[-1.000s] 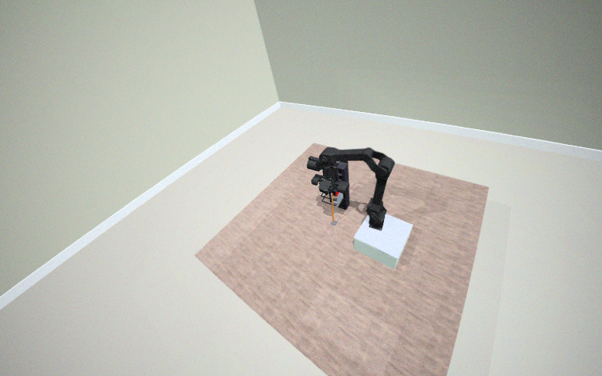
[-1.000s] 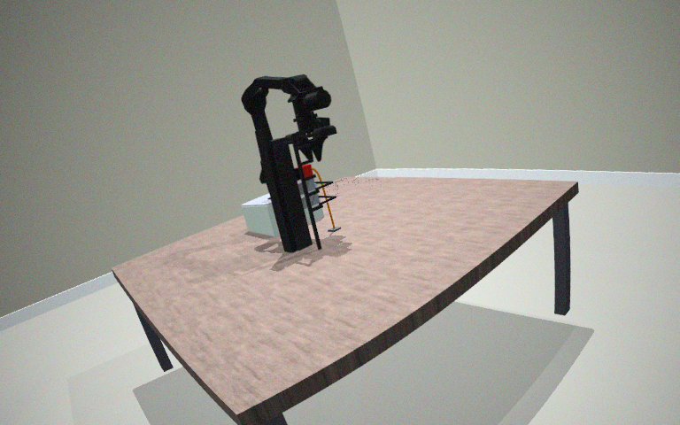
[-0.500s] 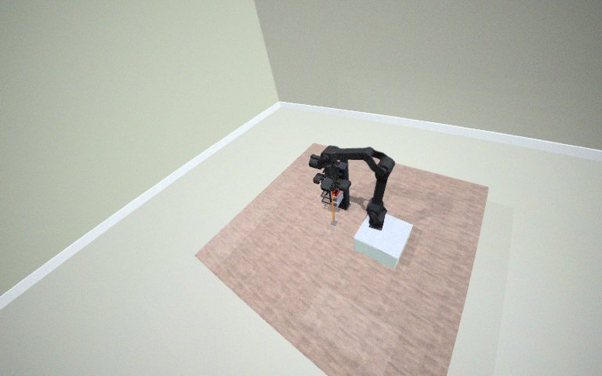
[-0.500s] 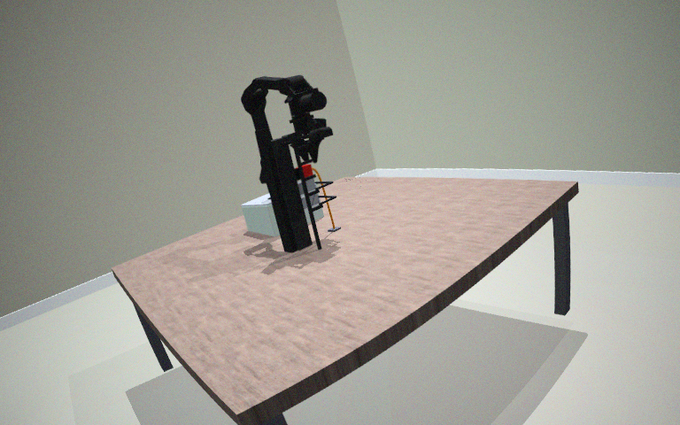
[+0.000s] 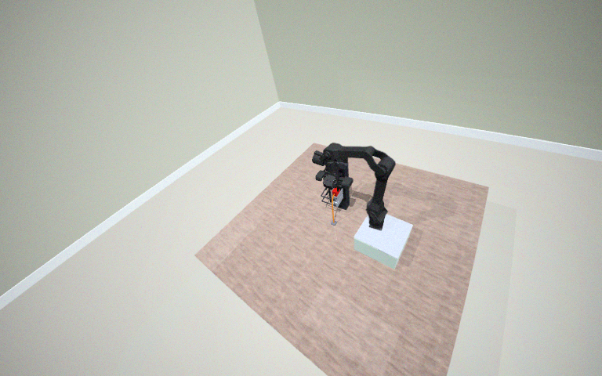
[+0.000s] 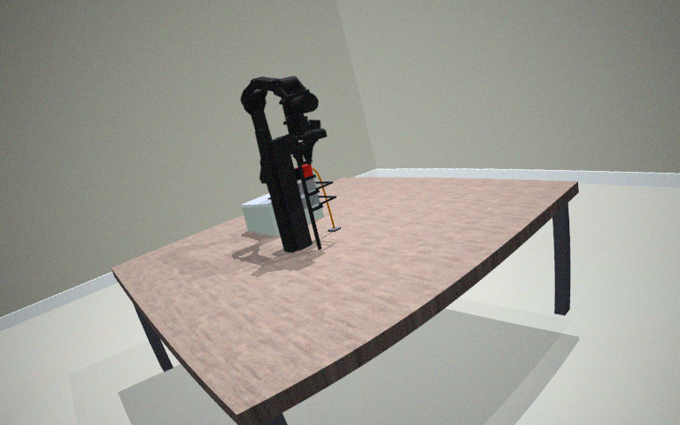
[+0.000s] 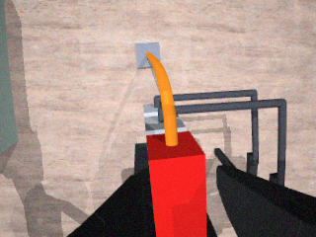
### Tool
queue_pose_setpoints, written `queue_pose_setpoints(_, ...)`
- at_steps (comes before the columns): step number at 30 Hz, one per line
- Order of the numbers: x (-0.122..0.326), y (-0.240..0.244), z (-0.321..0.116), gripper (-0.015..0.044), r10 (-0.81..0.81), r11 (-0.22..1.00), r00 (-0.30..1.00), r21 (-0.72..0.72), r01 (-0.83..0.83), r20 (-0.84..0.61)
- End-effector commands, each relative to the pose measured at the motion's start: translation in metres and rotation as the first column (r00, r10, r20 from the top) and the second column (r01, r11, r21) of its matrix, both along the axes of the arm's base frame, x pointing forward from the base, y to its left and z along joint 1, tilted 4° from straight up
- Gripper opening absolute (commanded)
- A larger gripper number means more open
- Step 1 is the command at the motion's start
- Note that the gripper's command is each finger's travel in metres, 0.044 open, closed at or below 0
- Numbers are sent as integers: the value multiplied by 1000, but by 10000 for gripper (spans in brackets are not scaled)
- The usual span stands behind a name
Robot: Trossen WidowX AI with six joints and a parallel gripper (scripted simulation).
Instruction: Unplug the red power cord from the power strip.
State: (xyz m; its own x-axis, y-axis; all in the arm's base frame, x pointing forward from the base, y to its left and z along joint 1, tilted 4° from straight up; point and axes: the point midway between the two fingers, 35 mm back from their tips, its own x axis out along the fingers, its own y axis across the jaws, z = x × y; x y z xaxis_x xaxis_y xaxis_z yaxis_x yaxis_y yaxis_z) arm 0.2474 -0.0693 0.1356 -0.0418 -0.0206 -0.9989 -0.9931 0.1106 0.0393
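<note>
Toward the table's [image 6: 451,260] far-left corner, beside the arm's pale base block [image 5: 383,241], the upright black power strip [image 6: 288,200] is carrying the red plug [image 7: 177,192] near its top; the orange cord [image 7: 165,95] is arcing down to a small grey anchor [image 7: 148,54]; the tool [image 7: 192,213] is straddling the plug, partly open, fingers gripping nothing, a gap showing on the right side. Advice: centre on the plug, close squarely on its flanks, pull straight along the prong axis, avoid the wire brackets [image 7: 264,125].
</note>
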Motion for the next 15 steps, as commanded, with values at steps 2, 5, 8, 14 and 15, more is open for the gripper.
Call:
queue_pose_setpoints(2,-1,-3,-1,160,3,1000,1000,-2,-3,-2)
queue_pose_setpoints(5,-1,-3,-3,160,3,1000,1000,-2,-3,-2)
queue_pose_setpoints(8,-1,-3,-8,160,3,1000,1000,-2,-3,-2)
queue_pose_setpoints(14,-1,-2,-9,108,0,1000,1000,0,0,-1)
queue_pose_setpoints(15,-1,-2,-9,81,0,1000,1000,0,0,-1)
